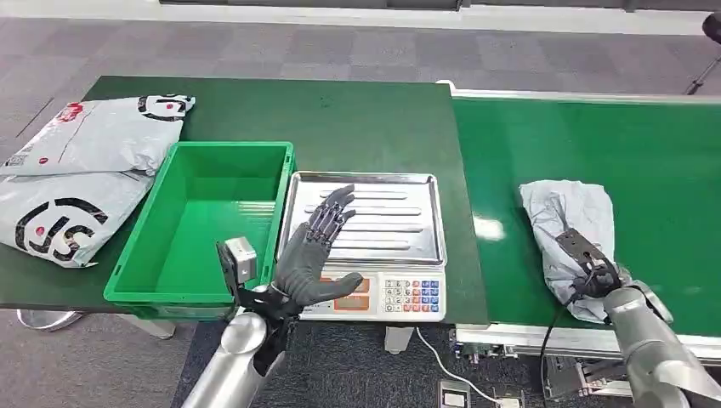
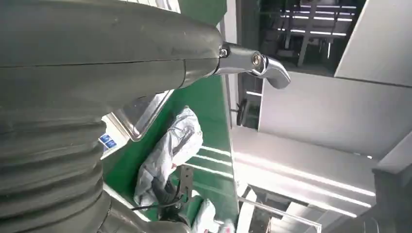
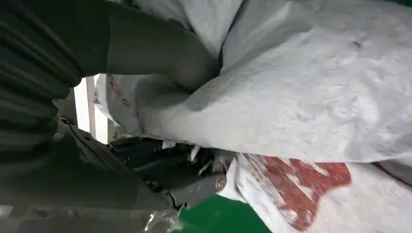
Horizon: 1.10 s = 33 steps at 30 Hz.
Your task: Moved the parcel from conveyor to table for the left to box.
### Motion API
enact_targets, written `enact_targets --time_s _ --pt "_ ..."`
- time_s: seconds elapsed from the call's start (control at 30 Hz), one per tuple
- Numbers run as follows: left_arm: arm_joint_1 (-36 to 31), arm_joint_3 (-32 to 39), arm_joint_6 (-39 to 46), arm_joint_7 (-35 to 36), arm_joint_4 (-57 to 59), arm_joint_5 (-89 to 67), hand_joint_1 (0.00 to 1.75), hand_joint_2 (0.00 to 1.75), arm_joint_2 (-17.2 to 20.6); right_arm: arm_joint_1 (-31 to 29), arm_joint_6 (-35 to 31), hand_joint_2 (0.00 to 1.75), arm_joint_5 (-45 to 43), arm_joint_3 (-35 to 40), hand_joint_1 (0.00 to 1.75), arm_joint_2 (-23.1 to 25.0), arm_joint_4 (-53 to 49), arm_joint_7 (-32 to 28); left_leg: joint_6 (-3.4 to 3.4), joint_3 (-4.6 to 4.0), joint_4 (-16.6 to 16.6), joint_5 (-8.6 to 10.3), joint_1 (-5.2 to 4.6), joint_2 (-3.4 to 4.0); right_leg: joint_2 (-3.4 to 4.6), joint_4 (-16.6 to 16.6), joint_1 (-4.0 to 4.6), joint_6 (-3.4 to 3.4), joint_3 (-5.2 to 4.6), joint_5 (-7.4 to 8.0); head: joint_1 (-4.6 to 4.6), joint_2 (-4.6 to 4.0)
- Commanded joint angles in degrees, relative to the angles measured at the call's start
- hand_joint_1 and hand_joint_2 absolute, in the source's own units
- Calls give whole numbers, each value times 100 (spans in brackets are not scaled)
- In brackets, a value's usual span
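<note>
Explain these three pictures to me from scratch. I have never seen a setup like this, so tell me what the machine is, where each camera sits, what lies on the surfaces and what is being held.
This is a humanoid robot with two silver arms ending in many-fingered hands. The wide picture comes from its head, looking down; the other two come from cameras at its wrists and appear turned.

On the dark green table lie two printed mailer bags, an empty green crate and a weighing scale with a steel tray. To the right runs a green conveyor belt.

The left hand hovers open over the scale, holding nothing. The right hand grips a crumpled grey parcel on the belt; the right wrist view shows its thumb pressed into the bag.
</note>
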Motion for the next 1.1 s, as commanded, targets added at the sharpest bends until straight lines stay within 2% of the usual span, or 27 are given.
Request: enact_targets --time_s 0.03,0.13,0.23,0.57,0.63,0.7,0.73,0.77,0.83,0.87,0.93,1.0,1.03,1.07,1.1 --pt "-107 -69 27 -1 264 85 0 175 188 -298 322 175 63 337 175 234 283 -9 -6 19 -11 -5 2 28 20 -12 4 -13 10 3 0 0" --pt "-116 -86 47 -16 279 101 0 175 186 -301 374 175 69 335 175 251 285 -15 -10 42 -30 -5 3 40 26 -33 6 -21 32 7 0 0" --pt "-110 -96 71 -24 261 121 0 175 189 -305 438 175 112 371 175 253 287 10 -5 12 -6 -5 2 20 15 -7 3 -9 6 2 0 0" --pt "-105 -103 85 -24 250 125 0 175 189 -296 446 175 117 371 175 252 283 -8 -5 11 -7 -3 0 17 10 -6 1 -9 5 2 0 0" --pt "-54 -105 123 -27 162 150 0 175 215 -305 270 175 74 309 175 254 233 -145 -4 10 -7 -4 0 16 9 -7 2 -9 6 1 0 0" --pt "-4 -96 161 -19 75 175 0 175 243 -377 96 175 0 233 175 269 198 -327 -8 29 -21 -5 0 35 22 -20 3 -18 19 5 0 0" --pt "94 -50 201 15 -107 203 0 175 271 -442 -319 175 -195 64 175 330 95 -792 -4 11 -6 -6 -1 24 17 -5 0 -9 4 2 0 0" --pt "148 -28 218 37 -195 203 0 175 290 -506 -446 175 -255 23 175 360 57 -934 -6 18 -12 -6 -3 31 22 -9 -1 -12 7 3 0 0" --pt "339 60 266 65 -498 191 0 175 309 -619 -1188 175 -628 -199 175 468 -208 -1810 -10 28 -19 -8 -4 55 42 -14 -1 -20 10 7 0 0" --pt "378 73 278 77 -560 179 0 175 314 -629 -1331 175 -764 -277 175 511 -347 -2050 -5 5 -5 -8 -6 42 36 1 -5 -10 -8 4 0 0" --pt "464 141 311 117 -692 127 0 175 279 -498 -1874 175 -1238 -420 175 673 -998 -2947 -9 11 -8 -13 -5 62 53 -2 -2 -16 -5 6 0 0" --pt "417 174 301 156 -702 44 0 175 251 -53 -1901 175 -1512 -107 175 802 -2314 -3267 -12 21 -17 -12 -3 64 52 -12 1 -22 4 6 0 0" --pt "359 188 315 168 -650 22 0 175 243 333 -1640 175 -1714 84 175 893 -3372 -2966 -6 -2 -5 -6 0 33 27 -3 2 -11 -9 4 0 0" --pt "327 191 318 173 -613 8 0 175 251 594 -1552 175 -1753 252 175 938 -4030 -2840 -9 4 -10 -6 -2 37 28 -5 0 -15 -7 4 0 0" --pt "305 205 304 168 -577 -2 0 175 251 864 -1638 175 -1782 453 175 991 -4696 -2973 -11 12 -15 -7 1 37 27 -10 4 -19 3 2 0 0"
